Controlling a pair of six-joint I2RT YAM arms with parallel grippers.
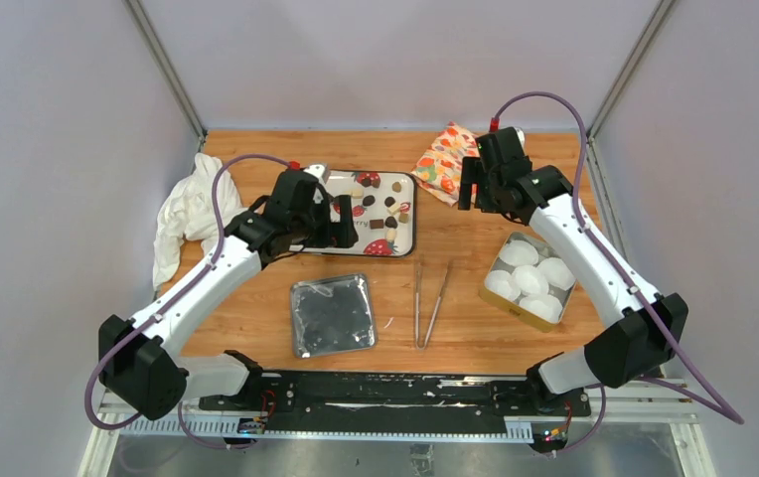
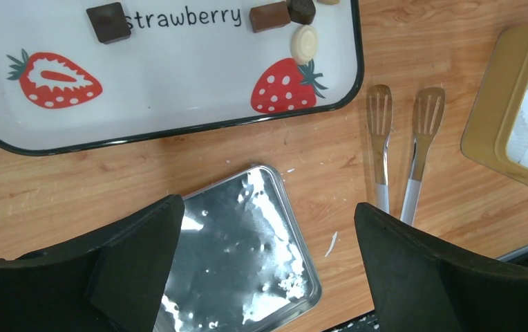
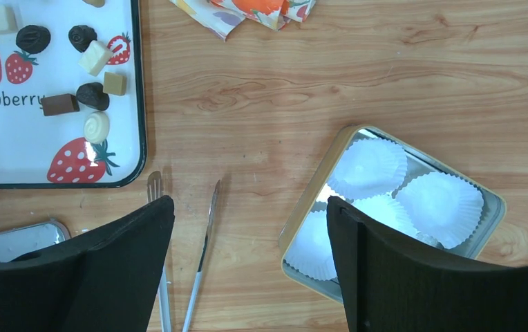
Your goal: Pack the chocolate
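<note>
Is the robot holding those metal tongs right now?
No, the tongs lie on the table between the silver tray and the gold tin, clear of the left tool and the right tool.

Table (image 1: 455, 234): light wooden top; it carries all the things below.
Tray (image 2: 178, 83): white, black rim, strawberry print; beyond the tips of the left fingers (image 2: 137, 270).
Tin lid (image 2: 247, 242): silver, flat; between the left fingers, one corner hidden behind a finger.
Tongs (image 2: 380, 124): metal; between the right fingers (image 3: 109, 270), close to one.
Gold tin (image 2: 500, 97): partly behind the other right finger.
Cloth (image 1: 187, 214): white, crumpled; well apart from the left fingers.
Pouch (image 1: 442, 164): orange pattern; just beside the right fingers.
</note>
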